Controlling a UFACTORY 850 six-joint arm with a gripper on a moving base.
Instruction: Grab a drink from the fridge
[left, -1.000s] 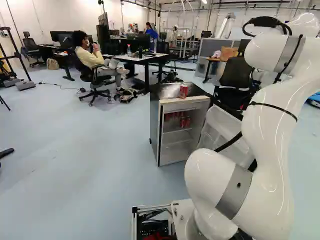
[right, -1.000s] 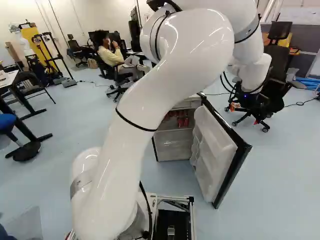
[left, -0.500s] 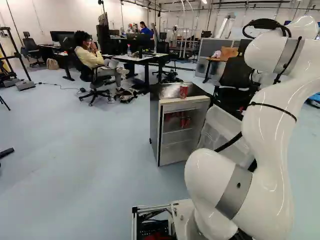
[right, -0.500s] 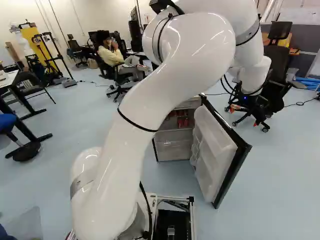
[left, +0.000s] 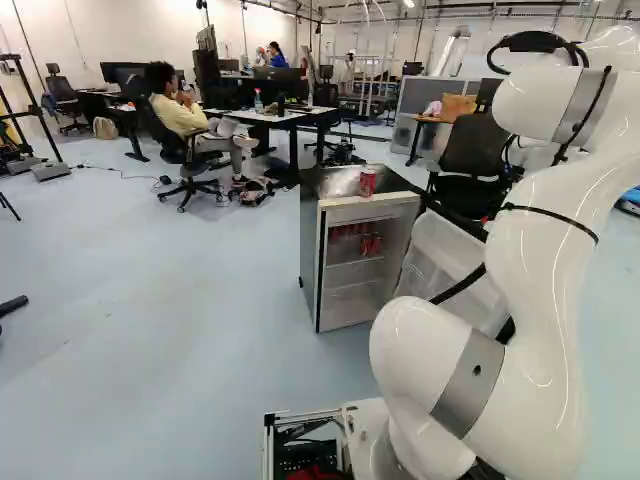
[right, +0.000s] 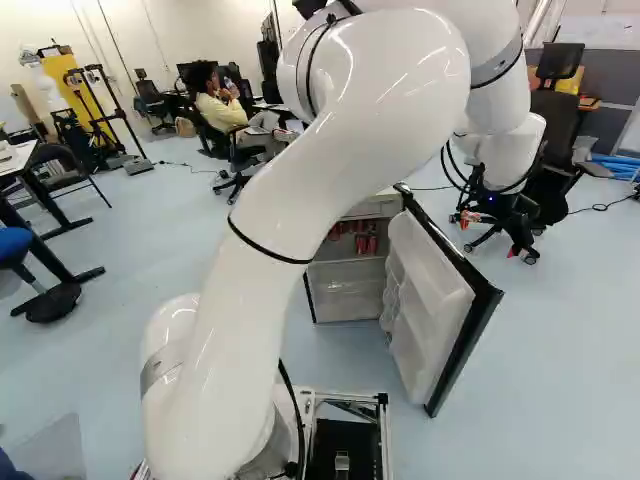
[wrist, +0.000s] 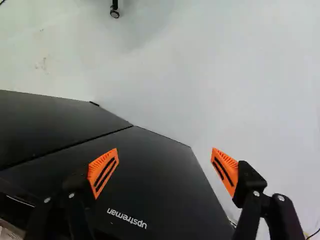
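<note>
Left base view: the fridge (left: 309, 240) stands open, cans (left: 371, 244) upright inside; on top (only this view shows it) stands another can (left: 367, 183), long axis vertical. Right base view: the tool (right: 469, 216) hangs beyond the door (right: 430, 295), right of the inside cans. Wrist view: its fingers (wrist: 103, 171) are apart over a black panel (wrist: 155, 185).

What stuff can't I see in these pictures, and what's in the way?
Left base view: the claw; the arm hides it.
Right base view: the can on top of the fridge; the arm hides it.
Left base view: how many red cans are inside; too small and dim to count.
</note>
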